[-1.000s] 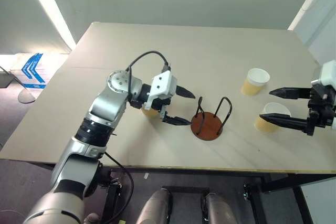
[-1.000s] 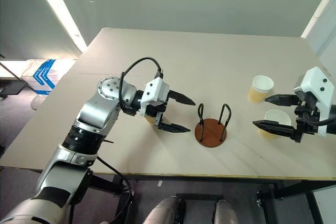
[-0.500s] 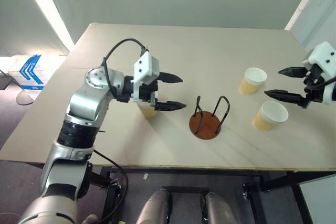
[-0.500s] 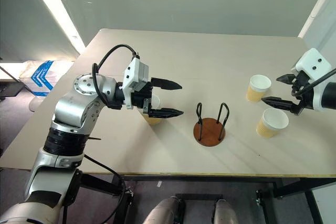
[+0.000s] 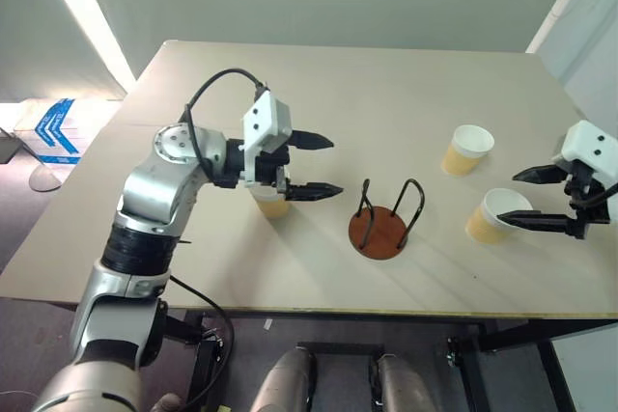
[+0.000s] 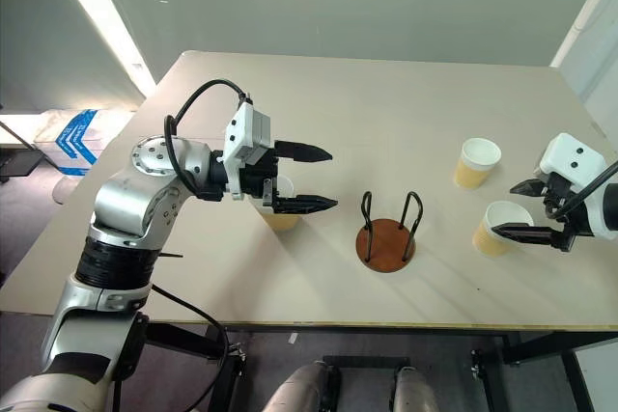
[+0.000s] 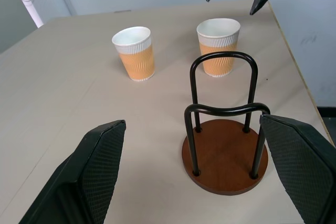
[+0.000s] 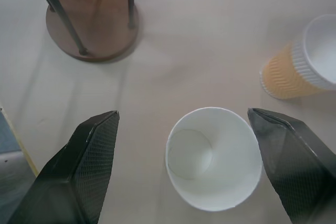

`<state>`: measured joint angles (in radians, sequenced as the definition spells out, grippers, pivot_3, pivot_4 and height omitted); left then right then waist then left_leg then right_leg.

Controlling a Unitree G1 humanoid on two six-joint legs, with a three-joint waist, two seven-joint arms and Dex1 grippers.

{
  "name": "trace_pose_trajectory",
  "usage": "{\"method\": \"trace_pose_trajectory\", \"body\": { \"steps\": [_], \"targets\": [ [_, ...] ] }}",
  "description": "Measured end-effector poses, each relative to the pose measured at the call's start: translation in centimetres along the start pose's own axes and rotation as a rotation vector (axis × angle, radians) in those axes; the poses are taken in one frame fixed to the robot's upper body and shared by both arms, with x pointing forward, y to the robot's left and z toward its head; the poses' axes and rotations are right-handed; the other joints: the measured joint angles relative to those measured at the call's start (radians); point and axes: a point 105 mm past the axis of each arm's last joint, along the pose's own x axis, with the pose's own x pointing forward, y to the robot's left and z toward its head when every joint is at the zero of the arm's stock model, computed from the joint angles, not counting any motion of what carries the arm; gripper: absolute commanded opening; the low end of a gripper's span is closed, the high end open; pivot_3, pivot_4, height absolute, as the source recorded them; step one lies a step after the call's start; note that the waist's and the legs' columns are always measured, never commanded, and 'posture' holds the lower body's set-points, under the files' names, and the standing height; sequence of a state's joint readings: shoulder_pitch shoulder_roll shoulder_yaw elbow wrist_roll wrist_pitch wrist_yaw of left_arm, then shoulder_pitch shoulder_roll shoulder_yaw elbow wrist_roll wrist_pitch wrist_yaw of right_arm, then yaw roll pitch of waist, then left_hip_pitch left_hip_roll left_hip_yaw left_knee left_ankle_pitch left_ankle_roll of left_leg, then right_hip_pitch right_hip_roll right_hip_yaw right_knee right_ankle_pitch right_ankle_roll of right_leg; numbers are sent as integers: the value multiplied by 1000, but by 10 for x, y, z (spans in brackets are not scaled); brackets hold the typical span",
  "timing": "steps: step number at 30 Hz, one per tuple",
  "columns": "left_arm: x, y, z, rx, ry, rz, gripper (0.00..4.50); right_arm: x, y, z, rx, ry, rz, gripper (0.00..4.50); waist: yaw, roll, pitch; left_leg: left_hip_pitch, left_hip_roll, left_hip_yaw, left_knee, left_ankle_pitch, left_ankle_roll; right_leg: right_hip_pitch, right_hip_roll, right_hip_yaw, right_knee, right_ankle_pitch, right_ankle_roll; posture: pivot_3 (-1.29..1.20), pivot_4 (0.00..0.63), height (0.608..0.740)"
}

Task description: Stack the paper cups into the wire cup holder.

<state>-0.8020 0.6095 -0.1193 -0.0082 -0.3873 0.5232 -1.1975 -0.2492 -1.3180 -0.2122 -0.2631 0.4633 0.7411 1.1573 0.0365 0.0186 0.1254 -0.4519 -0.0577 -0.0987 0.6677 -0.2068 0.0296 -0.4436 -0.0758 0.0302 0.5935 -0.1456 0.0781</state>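
The wire cup holder [image 5: 382, 222] is standing near the middle of the pale, smooth desk [image 5: 367, 94]: a round reddish-brown disc carrying two arched black wire loops, nothing inside it; three tapered paper cups, ribbed tan outside with white rims and white interiors, are standing upright and separate around it. One cup [image 5: 468, 150] is sitting toward the far right; a second cup [image 5: 496, 214] is sitting nearer the front edge on the right; the third cup [image 5: 273, 203] is standing left of the holder, largely hidden behind the left tool [image 5: 321, 165]. That tool is hovering with its textured black fingers spread wide, gripping nothing, pointing toward the holder. The right tool [image 5: 529, 198] is hanging just beside the second cup, fingers wide apart on either side of its rim, gripping nothing; whether either finger is touching the cup cannot be told. A blue-printed carton [image 5: 56, 128] is lying on the floor beyond the desk's left edge, partly cut off.
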Motion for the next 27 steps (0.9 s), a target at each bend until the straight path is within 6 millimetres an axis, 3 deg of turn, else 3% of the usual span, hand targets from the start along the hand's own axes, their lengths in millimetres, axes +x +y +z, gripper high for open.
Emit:
{"method": "trace_pose_trajectory", "body": {
  "steps": [4, 15, 18, 27],
  "targets": [
    [1, 1, -2, -11, -1, -3, 4470, 8, 4, -10, -24, 48, 21, 4158, -2, 0, 0, 0, 0, 0, 0, -5, 8, 0, 0, 0, 0, 1, 2, 0, 150, 740],
    [2, 0, -2, -8, -5, -4, 4470, 30, 6, -28, -95, 134, 75, 4158, -4, 0, 0, 1, 0, 0, 1, -4, 8, 0, 0, 0, 0, 4, 5, 0, 150, 740],
    [1, 1, -2, -7, -4, 1, 4500, 36, 4, -32, -106, 148, 86, 3530, -3, 0, 0, 1, 0, 0, 1, -4, 9, 0, 0, 0, 0, 4, 4, 0, 150, 740],
    [0, 0, -4, -6, 1, 7, 4500, 44, 1, -33, -134, 156, 107, 447, -3, 0, 0, 1, 0, 0, 1, -3, 8, 0, 0, 0, 0, 4, 4, 0, 150, 740]
  ]
}}
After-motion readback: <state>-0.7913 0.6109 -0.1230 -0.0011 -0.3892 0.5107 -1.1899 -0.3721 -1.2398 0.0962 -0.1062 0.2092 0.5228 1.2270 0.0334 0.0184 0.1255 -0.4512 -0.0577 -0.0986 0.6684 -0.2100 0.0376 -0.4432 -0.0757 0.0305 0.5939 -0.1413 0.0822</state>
